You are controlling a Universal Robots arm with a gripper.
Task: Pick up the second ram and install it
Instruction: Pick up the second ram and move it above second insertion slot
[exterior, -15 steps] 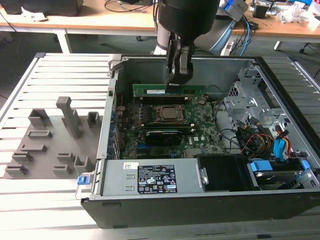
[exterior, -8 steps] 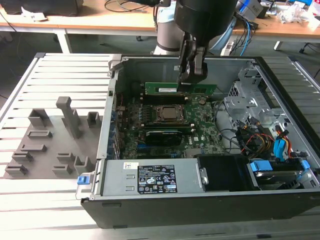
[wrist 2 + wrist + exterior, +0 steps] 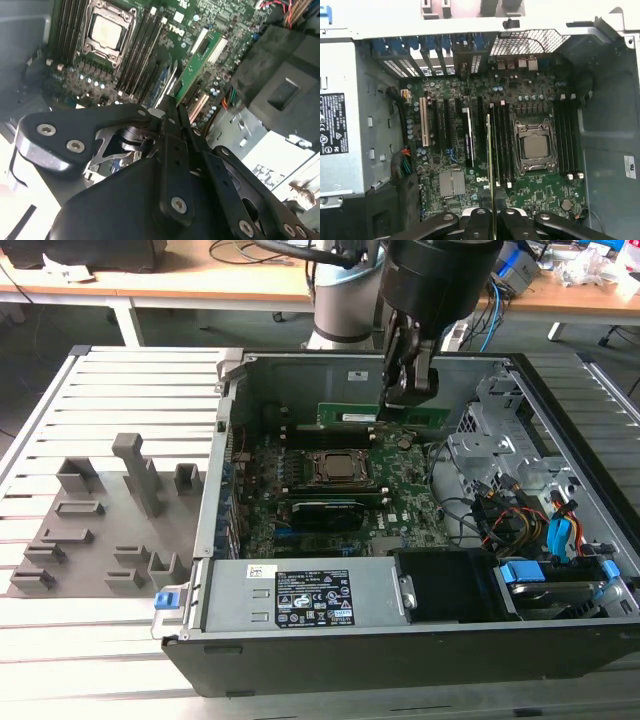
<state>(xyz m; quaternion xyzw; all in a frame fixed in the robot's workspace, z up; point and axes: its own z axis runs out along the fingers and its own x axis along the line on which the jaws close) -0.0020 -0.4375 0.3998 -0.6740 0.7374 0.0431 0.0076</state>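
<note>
The hand (image 3: pixel 492 219) pinches the second ram (image 3: pixel 490 160) edge-on between its black fingers inside the open computer case (image 3: pixel 605 115), the thin green stick lined up along the memory slots (image 3: pixel 502 145) just beside the processor socket (image 3: pixel 535 147) on the motherboard (image 3: pixel 540 192), well apart from the silver power supply (image 3: pixel 365 150).

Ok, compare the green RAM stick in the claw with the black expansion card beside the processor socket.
The second ram is green; the expansion card is black. The ram is clamped in the claw above the motherboard; the card sits on the motherboard, untouched. The ram looks slimmer than the card. Both are long and rectangular.
</note>
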